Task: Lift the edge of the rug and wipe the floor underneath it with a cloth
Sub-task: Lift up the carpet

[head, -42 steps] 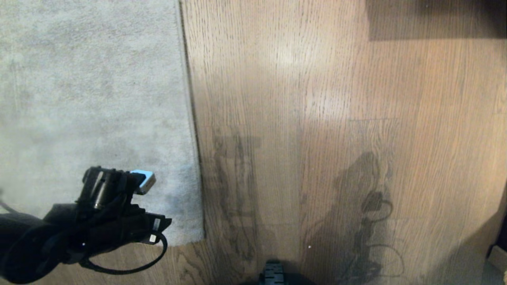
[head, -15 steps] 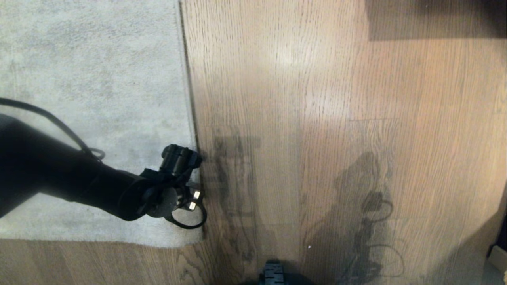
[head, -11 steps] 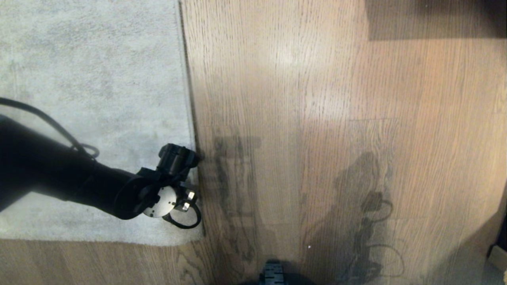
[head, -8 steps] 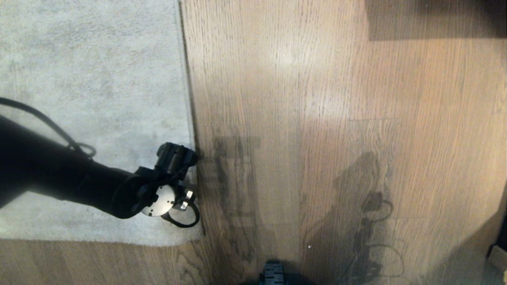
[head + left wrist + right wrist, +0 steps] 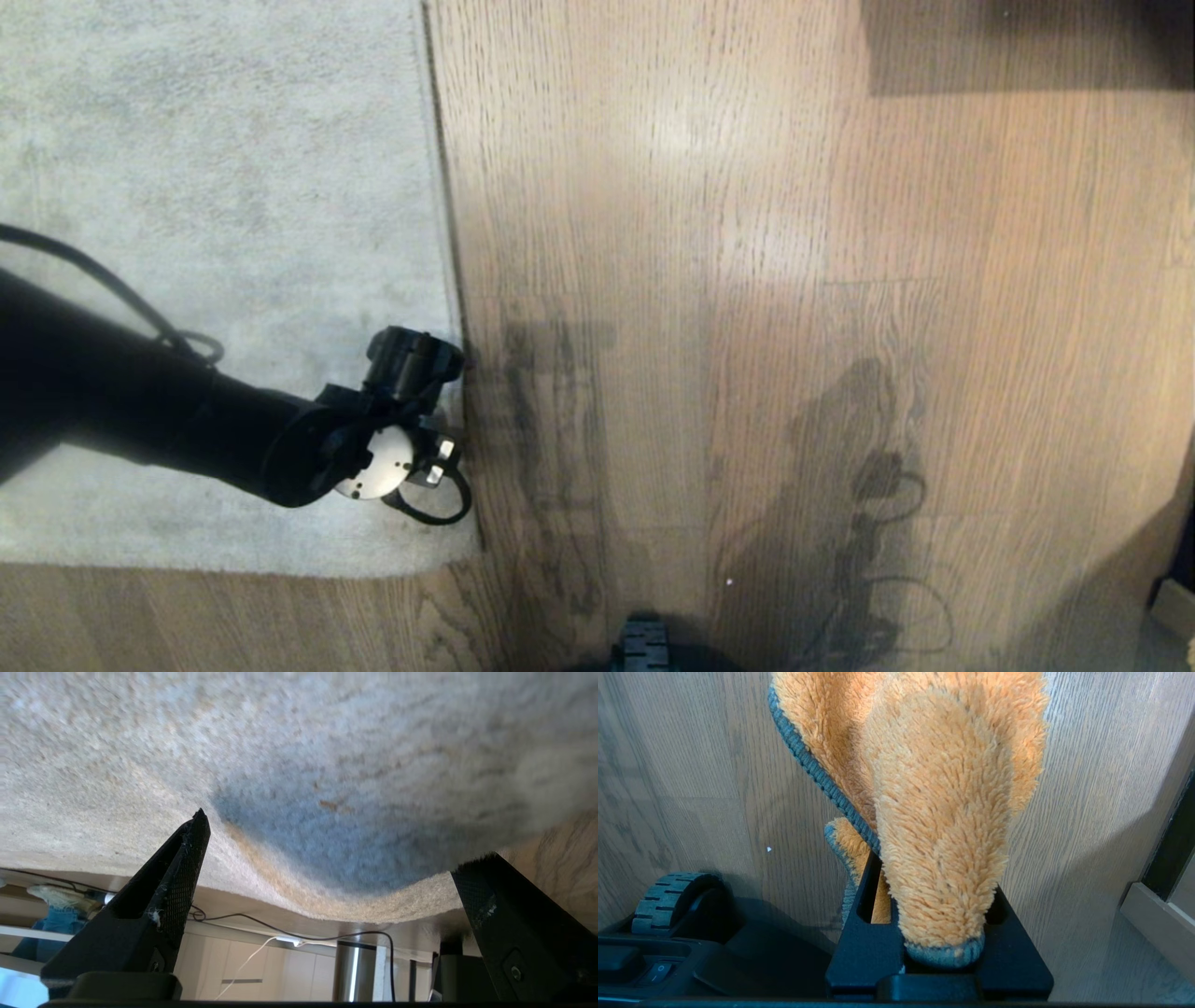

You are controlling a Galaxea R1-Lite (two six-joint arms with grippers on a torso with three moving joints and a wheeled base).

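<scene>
That big pale grey short-pile rug edge (image 5: 455,280) looks floppy but heavy, so pinch right at the border near its corner. The left gripper (image 5: 327,877) hovers there, jaws spread wide. The right gripper (image 5: 936,952) pinches the fluffy orange-tan cloth (image 5: 943,812) above the brown wood-plank floor (image 5: 794,280).

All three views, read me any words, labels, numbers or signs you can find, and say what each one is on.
No readable text in any view.
Rug, floor, cloth: no print.
Switch on the robot's base: one small mark, too small to read.
</scene>
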